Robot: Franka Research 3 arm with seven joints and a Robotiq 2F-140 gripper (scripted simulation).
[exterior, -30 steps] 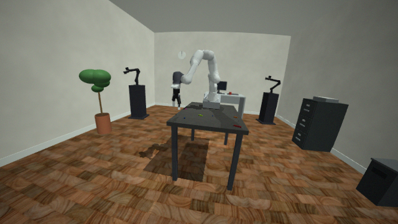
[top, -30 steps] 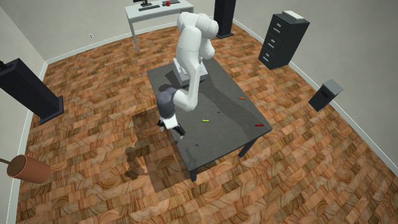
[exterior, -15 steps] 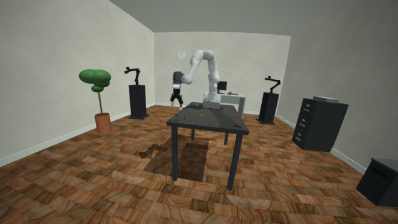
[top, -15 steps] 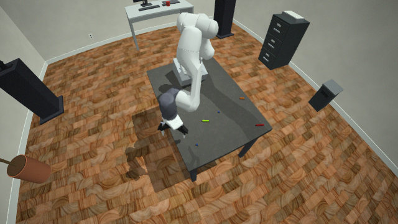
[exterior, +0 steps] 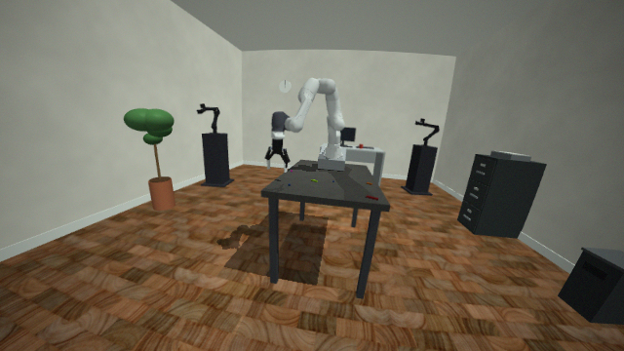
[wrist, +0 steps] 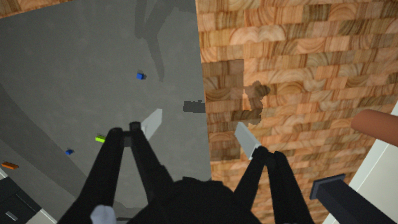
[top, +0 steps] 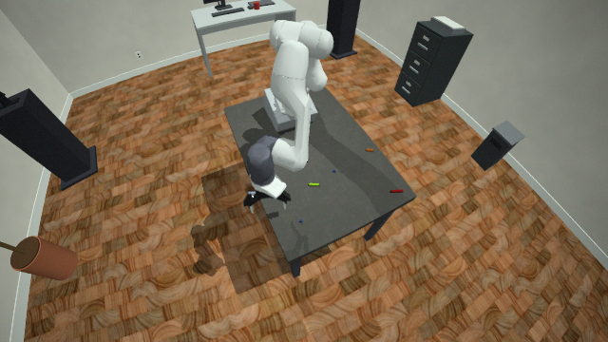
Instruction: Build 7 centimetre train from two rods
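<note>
On the dark table (top: 318, 171) lie a lime rod (top: 313, 184), an orange rod (top: 370, 150), a red rod (top: 396, 191) near the right corner, and two small blue rods (top: 333, 171) (top: 300, 220). A magenta rod (exterior: 291, 171) shows at the table's left edge in the exterior view. My gripper (top: 267, 199) is open and empty, hanging well above the table's left edge. In the wrist view the gripper (wrist: 200, 131) straddles that edge, with a blue rod (wrist: 141, 76), the lime rod (wrist: 100, 138) and the orange rod (wrist: 9, 165) in sight. My gripper's shadow lies at the edge.
The robot base (top: 285, 114) stands at the table's far end. On the floor around are a potted plant (exterior: 157, 156), black pedestals (exterior: 215, 158) (exterior: 420, 168), a filing cabinet (top: 429, 62) and a desk (top: 242, 16).
</note>
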